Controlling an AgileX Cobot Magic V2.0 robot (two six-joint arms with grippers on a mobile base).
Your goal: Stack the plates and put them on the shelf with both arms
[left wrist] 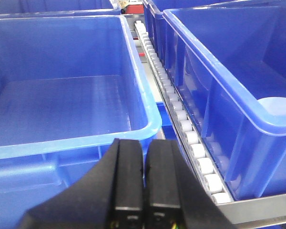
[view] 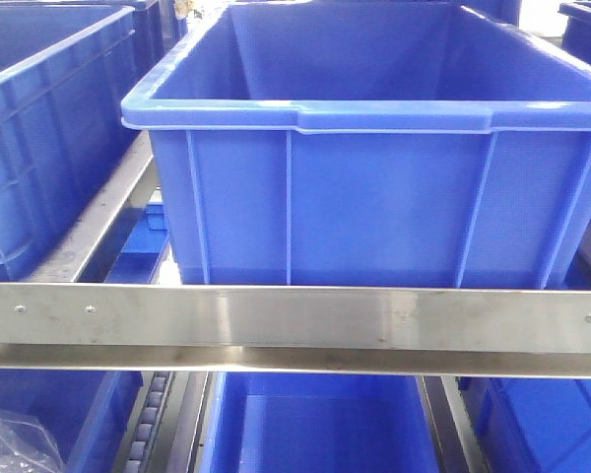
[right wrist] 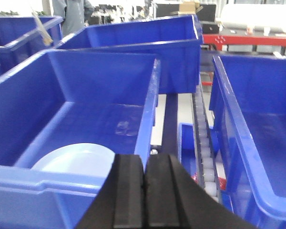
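Lying flat on the floor of a blue crate [right wrist: 62,119], a pale plate [right wrist: 76,160] sat at about ten o'clock from the right gripper [right wrist: 144,191], whose jaws were pressed together, empty. The left gripper [left wrist: 144,186] hung likewise closed over the shelf [view: 295,330] beside another crate [left wrist: 62,105].

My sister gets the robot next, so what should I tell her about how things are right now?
Left gripper: shut, empty, above a bare blue crate.
Right gripper: shut, empty.
One pale plate shows, lying inside a crate on the shelf; whether a second one sits under it cannot be told.
Plate is released. Left: check the stack, pull both arms back.
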